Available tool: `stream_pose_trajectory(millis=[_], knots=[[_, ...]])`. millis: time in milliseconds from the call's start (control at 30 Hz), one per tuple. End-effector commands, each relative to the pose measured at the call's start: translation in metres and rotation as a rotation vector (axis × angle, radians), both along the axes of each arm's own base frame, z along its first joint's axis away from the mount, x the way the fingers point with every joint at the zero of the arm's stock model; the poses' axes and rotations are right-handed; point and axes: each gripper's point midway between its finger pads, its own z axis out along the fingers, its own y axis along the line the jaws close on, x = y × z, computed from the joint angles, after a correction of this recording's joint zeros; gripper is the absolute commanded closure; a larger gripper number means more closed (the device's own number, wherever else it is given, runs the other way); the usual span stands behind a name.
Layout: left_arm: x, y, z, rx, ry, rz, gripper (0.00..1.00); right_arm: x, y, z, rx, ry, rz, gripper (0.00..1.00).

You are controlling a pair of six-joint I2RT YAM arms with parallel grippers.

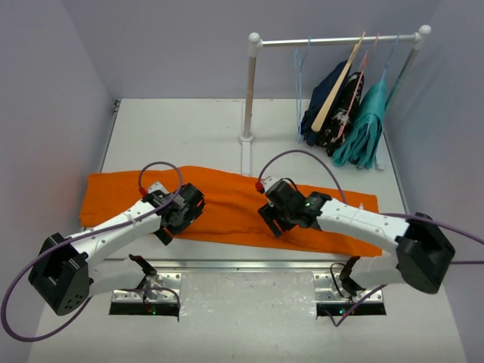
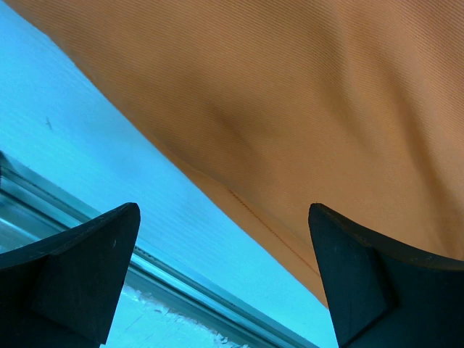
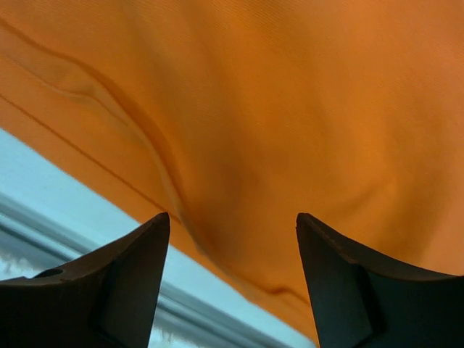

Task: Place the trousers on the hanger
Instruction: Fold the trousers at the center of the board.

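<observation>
The bright orange trousers (image 1: 234, 204) lie flat in a long band across the table, left to right. My left gripper (image 1: 166, 231) hovers over their near hem, open. In the left wrist view its gripper (image 2: 225, 272) spans the hem edge of the trousers (image 2: 290, 109) and bare table, holding nothing. My right gripper (image 1: 274, 223) is over the middle of the cloth near the front edge, open. Its wrist view shows the gripper (image 3: 232, 283) close above a wrinkle in the trousers (image 3: 290, 130). The pale blue wire hanger (image 1: 300, 91) hangs on the rail at the back.
A white clothes rack (image 1: 249, 91) stands at the back right. Its rail (image 1: 340, 40) carries a navy garment (image 1: 327, 102) on a tan wooden hanger (image 1: 338, 87), a pink wire hanger (image 1: 361, 68) and a teal garment (image 1: 365, 125). A metal strip (image 1: 227, 265) lines the near table edge.
</observation>
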Motion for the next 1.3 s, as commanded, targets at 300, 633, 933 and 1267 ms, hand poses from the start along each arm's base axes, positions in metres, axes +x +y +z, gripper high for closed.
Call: stream_pose_trajectory(millis=[300, 633, 933, 1267], knots=[[0.021, -0.016, -0.027, -0.020, -0.003, 0.057, 0.06, 0.027, 0.042, -0.021, -0.017, -0.113, 0.160, 0.81], [0.018, -0.016, -0.036, -0.024, 0.003, 0.054, 0.11, 0.003, 0.055, 0.008, 0.064, -0.138, 0.220, 1.00], [0.020, -0.014, -0.035, -0.009, -0.007, 0.034, 0.20, -0.023, 0.040, 0.004, -0.014, -0.068, 0.194, 0.90], [0.023, -0.018, -0.049, -0.009, 0.002, 0.015, 0.35, -0.015, 0.050, 0.012, -0.056, -0.127, 0.194, 0.52]])
